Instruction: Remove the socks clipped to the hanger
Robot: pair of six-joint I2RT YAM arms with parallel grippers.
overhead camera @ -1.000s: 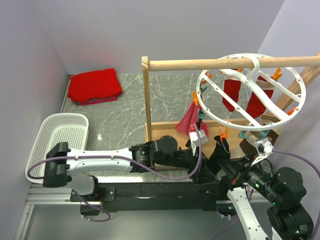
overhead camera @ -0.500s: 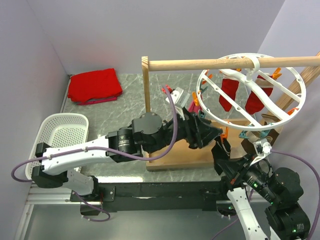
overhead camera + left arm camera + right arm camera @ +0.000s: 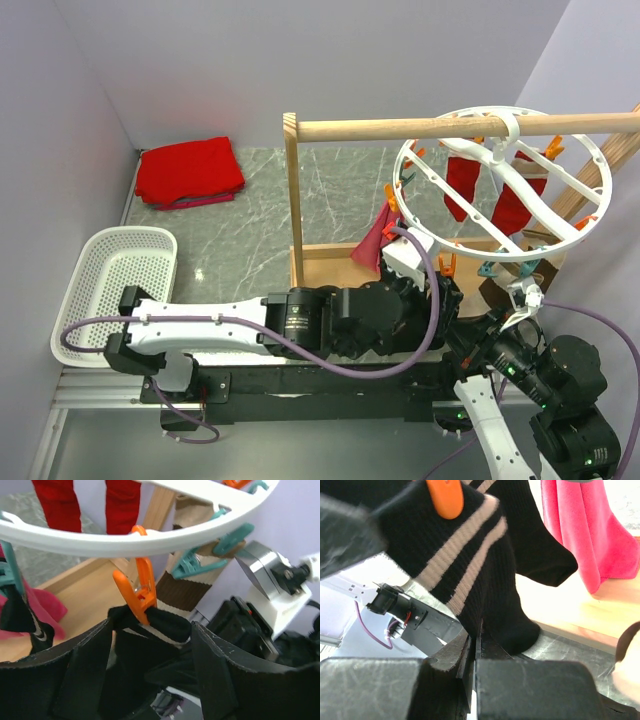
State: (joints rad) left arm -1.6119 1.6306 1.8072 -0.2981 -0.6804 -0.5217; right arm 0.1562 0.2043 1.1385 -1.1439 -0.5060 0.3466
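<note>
White plastic: the hanger (image 3: 125, 541), a spoked ring lying near level, slightly tilted, hooked over the wooden rail (image 3: 400, 129).

Item: black sock (image 3: 470, 565), ribbed knit, two cream stripes near the cuff. Long axis runs downward from the ring; cuff uppermost, toe end lowest. The cuff is bunched in an orange peg (image 3: 142, 590) on the near rim.

Left gripper (image 3: 150, 630): released, one finger on each side of the cuff just under the peg.

Right gripper (image 3: 476, 650): clenched on the black sock's leg just below the stripes, the fabric pinched in the seam between the fingers.

Other things on the ring, all hanging long axis down:
- brown-and-cream sock (image 3: 187, 590), banded, held by teal pegs (image 3: 200, 565), just beside the black one;
- two red socks (image 3: 462, 185) at the far side;
- pink cloth (image 3: 372, 240) at the left rim;
- second black sock (image 3: 535, 545), between the striped one and the pink.
</note>
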